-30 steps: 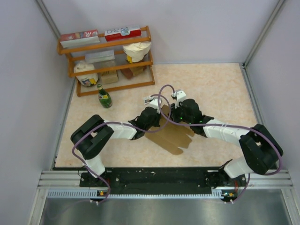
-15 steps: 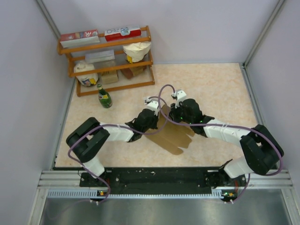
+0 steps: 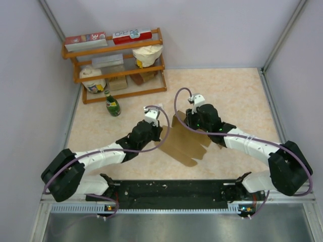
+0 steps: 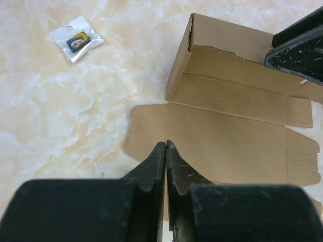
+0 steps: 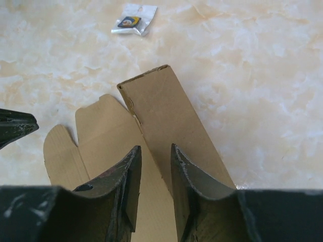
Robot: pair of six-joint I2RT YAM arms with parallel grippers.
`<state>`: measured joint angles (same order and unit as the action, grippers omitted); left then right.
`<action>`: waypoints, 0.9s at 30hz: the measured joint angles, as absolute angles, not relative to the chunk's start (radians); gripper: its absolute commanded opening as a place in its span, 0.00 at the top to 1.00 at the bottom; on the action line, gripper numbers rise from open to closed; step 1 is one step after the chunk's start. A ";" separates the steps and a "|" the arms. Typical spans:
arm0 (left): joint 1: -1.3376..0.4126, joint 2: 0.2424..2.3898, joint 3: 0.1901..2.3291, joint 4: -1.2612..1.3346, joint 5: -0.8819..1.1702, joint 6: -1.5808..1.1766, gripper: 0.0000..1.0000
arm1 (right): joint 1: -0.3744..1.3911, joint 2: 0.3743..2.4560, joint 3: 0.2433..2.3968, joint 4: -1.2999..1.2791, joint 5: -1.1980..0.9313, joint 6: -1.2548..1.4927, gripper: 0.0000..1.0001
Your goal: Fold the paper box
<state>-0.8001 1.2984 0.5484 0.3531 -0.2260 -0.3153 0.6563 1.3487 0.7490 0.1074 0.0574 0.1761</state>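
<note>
Small packet [image 4: 76,39] (clear plastic) beyond paper box [image 4: 237,116].

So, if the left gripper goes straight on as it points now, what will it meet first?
Probably the paper box: the left gripper, fingers shut, points at its flat panel just past the tips; the raised wall lies beyond. Depth is unclear.

The near edge of the paper box [image 4: 237,126] is hidden behind the left hand [image 4: 165,144], and one end is cut off by the wrist view's edge. The print on the small packet [image 4: 76,39] cannot be read.
</note>
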 measured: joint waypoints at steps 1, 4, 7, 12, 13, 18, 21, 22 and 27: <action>-0.800 1.283 0.548 0.340 -0.226 -0.315 0.92 | 0.656 1.343 0.752 0.102 0.060 0.176 0.68; -0.800 1.251 0.548 0.308 -0.226 -0.315 0.92 | 0.656 1.316 0.756 0.089 0.068 0.177 0.65; -0.800 1.225 0.548 0.269 -0.226 -0.315 0.92 | 0.656 1.285 0.756 0.070 0.085 0.181 0.62; -0.800 1.205 0.550 0.224 -0.225 -0.315 0.93 | 0.656 1.208 0.756 0.018 0.104 0.213 0.59; -0.800 1.205 0.552 0.215 -0.225 -0.315 0.93 | 0.656 1.189 0.756 0.009 0.104 0.221 0.59; -0.800 1.206 0.567 0.170 -0.226 -0.316 0.92 | 0.654 1.124 0.756 -0.034 0.104 0.248 0.54; -0.800 1.210 0.582 0.151 -0.229 -0.316 0.91 | 0.651 1.115 0.755 -0.062 0.104 0.265 0.50; -0.800 1.216 0.590 0.145 -0.230 -0.316 0.91 | 0.651 1.115 0.754 -0.066 0.103 0.267 0.48; -0.798 1.263 0.643 0.109 -0.230 -0.317 0.90 | 0.651 1.116 0.753 -0.087 0.084 0.298 0.41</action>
